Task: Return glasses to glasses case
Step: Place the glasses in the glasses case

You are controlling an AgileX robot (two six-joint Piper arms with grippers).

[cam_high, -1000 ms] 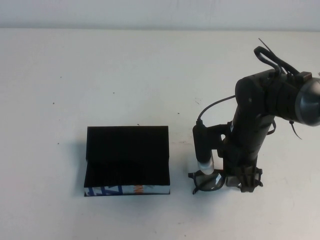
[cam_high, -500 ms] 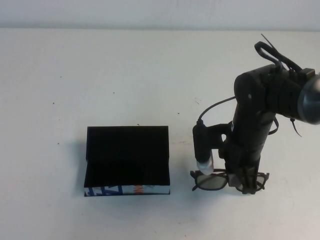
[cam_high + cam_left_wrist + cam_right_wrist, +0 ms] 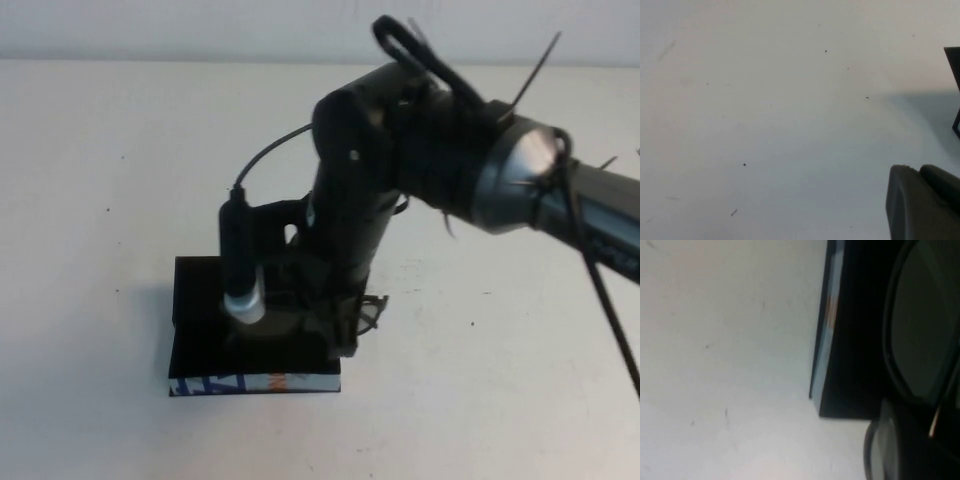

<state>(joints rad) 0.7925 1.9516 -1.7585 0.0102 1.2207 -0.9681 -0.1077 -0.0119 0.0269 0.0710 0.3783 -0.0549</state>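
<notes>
Had the glasses [image 3: 362, 312] clamped in the right gripper [image 3: 345, 325], right over the open glasses case [image 3: 200, 290] near its right end. Sat crosswise, long axis running left to right, same as the case's long side, so mostly lined up already. Probably just needed a nudge left and down to seat them. Saw one lens above the black lining in the right wrist view. Left gripper [image 3: 922, 202] parked well off to the left over bare table [image 3: 765, 110], closed.

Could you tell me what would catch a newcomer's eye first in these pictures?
The big black right arm dominates the table's middle, its right gripper low over the open glasses case, holding the glasses above the black lining. The left gripper is parked over bare table.
</notes>
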